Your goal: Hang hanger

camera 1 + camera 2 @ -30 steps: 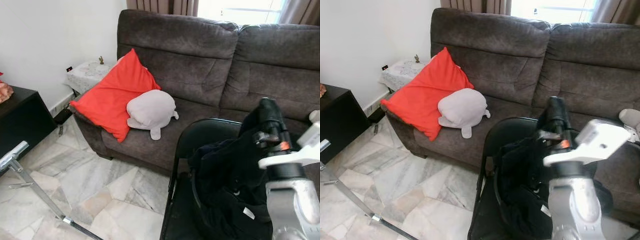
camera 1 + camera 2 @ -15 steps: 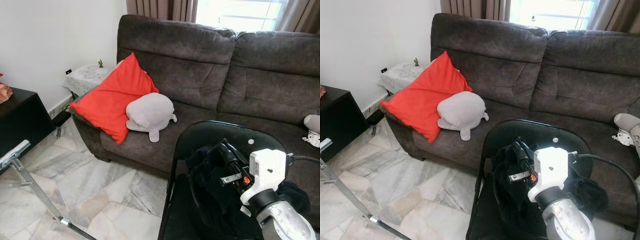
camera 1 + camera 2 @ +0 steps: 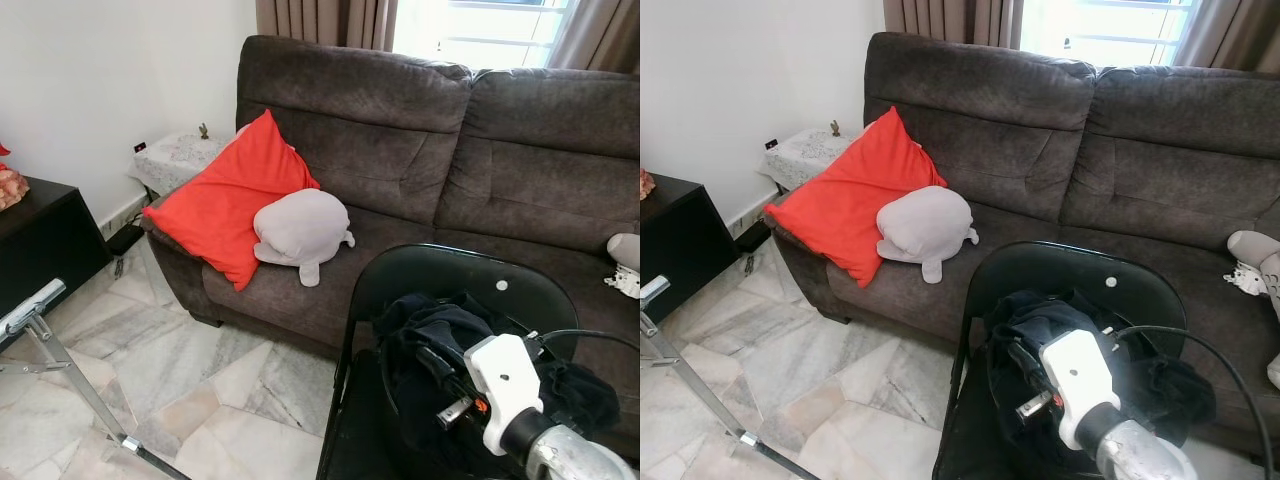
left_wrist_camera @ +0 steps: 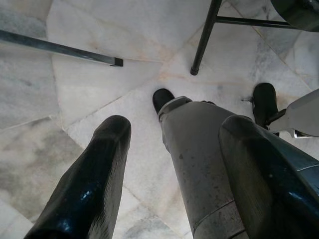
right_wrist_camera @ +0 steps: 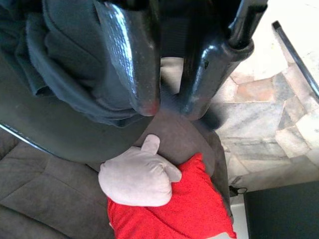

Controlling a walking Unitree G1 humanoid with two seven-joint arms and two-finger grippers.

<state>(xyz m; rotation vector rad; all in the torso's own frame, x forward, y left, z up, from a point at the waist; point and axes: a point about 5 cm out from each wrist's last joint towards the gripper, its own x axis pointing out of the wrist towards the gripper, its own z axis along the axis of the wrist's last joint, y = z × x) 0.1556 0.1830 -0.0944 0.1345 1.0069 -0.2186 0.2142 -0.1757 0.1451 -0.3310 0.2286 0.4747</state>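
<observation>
A dark garment [image 3: 430,325] lies bunched on the seat of a black folding chair [image 3: 440,262]. A thin black curve [image 3: 385,372] at its left edge may be the hanger; I cannot tell for sure. My right gripper [image 3: 435,362] is low over the seat and pushed into the cloth. In the right wrist view its fingers [image 5: 134,59] stand close together, with dark cloth [image 5: 60,59] bunched at their base. The left gripper [image 4: 169,134] hangs open over the marble floor [image 4: 99,30], above my own leg and feet.
A brown sofa [image 3: 400,150] stands behind the chair, with a red cushion [image 3: 225,200] and a grey plush [image 3: 300,225] on it. At the left are a black cabinet [image 3: 40,240], a small lace-covered table [image 3: 175,155] and a slanted metal stand [image 3: 60,360].
My right arm came down from a raised pose. The gripper now sits low over the chair seat, and the garment has sunk with it. The head camera shifted slightly.
</observation>
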